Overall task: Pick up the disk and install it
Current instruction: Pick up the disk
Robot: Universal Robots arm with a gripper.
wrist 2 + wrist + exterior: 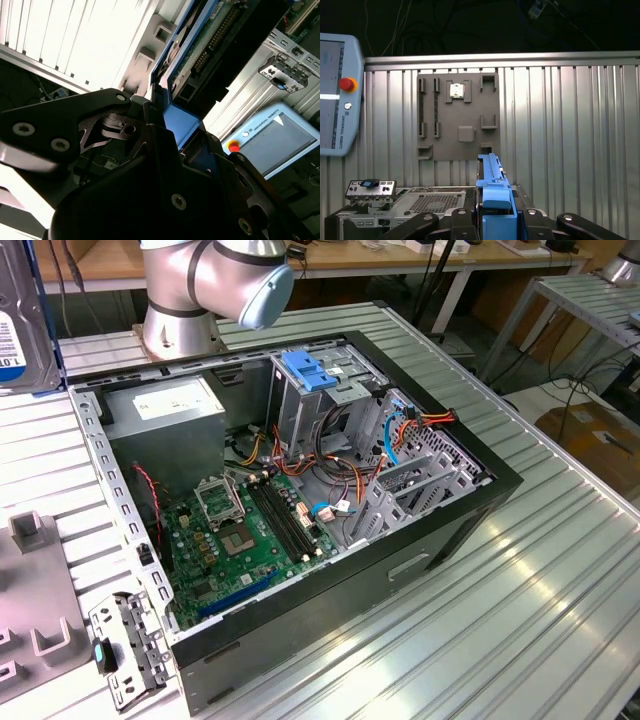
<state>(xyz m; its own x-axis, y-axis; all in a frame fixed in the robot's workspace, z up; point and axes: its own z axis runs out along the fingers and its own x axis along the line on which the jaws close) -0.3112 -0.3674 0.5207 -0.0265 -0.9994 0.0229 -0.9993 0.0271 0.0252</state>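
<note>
Ribbed worktop [520,570] carries an open computer case [420,540]. At the exterior view's upper left the disk [15,330] hangs upright, long axis pointing away from fingers [526,215] clamped on its sides; arm joint [215,275] sits behind the case.

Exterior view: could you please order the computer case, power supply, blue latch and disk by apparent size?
1. Computer case
2. Power supply
3. Blue latch
The disk is cut off at the frame edge and looks nearer the camera, so unranked.

— What colours do I have at the gripper [496,225]?
— I read it black, the disk [494,192] blue-edged, perhaps green-backed. Beyond the gripper, grey plate [457,117] on silver ribbed table [570,125]; a red button [346,84].
</note>
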